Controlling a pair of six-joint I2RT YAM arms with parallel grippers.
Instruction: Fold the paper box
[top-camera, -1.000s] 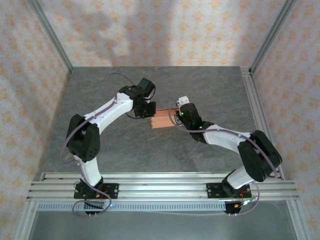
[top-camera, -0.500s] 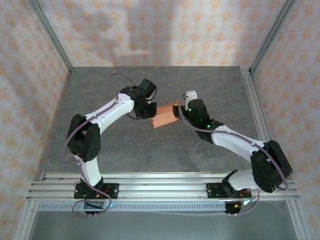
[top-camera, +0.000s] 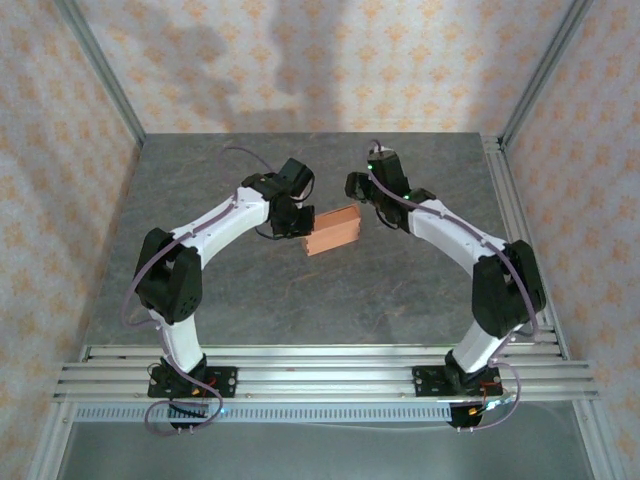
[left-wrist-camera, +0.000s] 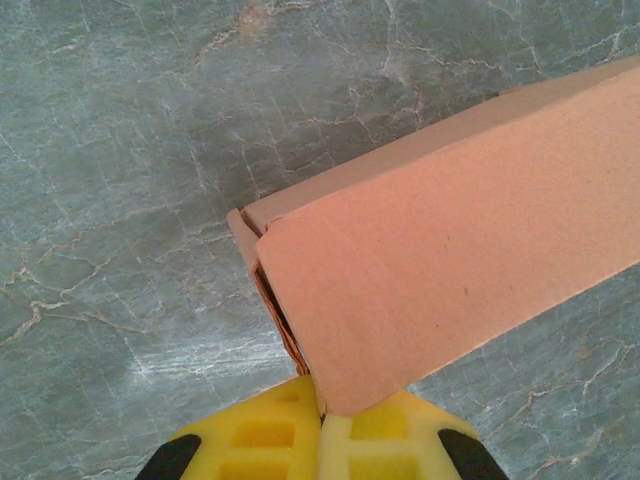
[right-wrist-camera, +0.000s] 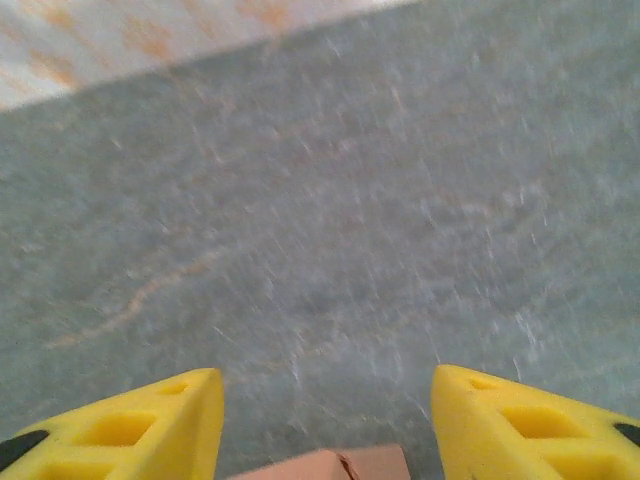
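The paper box (top-camera: 334, 230) is a salmon-pink flat box near the middle of the table, tilted slightly. My left gripper (top-camera: 301, 222) is shut on its left corner. In the left wrist view the yellow fingers (left-wrist-camera: 250, 435) pinch the box (left-wrist-camera: 450, 240) at its near corner, where a seam gapes slightly, and the left gripper (left-wrist-camera: 322, 400) is closed. My right gripper (top-camera: 358, 192) hovers just behind the box's far right corner, apart from it. In the right wrist view the right gripper (right-wrist-camera: 325, 375) is open, with the box's corner (right-wrist-camera: 340, 466) at the bottom edge.
The grey marbled table (top-camera: 250, 300) stretches all around the box. Metal frame rails (top-camera: 505, 200) run along the right side and the near edge. Patterned walls (top-camera: 300, 70) close in the back and sides.
My right gripper has let go of the box's right edge, opened, and swung away towards the back of the table. The left gripper still holds the box.
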